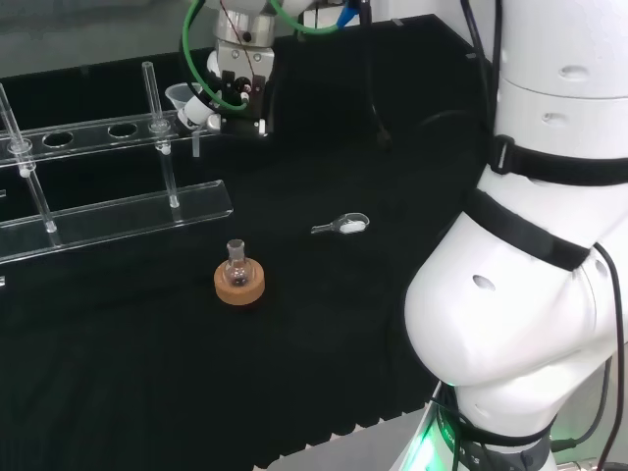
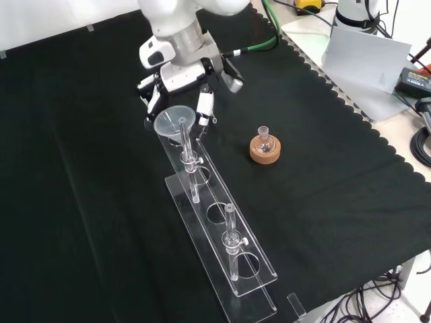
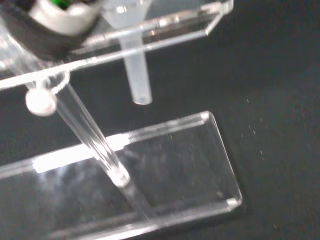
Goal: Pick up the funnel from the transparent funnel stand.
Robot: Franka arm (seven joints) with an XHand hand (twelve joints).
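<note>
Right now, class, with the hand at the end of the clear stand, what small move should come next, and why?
Probably close the fingers on the funnel and lift it straight up. The hand sits right behind it, while the funnel's stem still hangs through the hole in the funnel stand.

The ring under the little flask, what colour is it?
The ring is cork-brown, a light tan, seen best in the front view.
</note>
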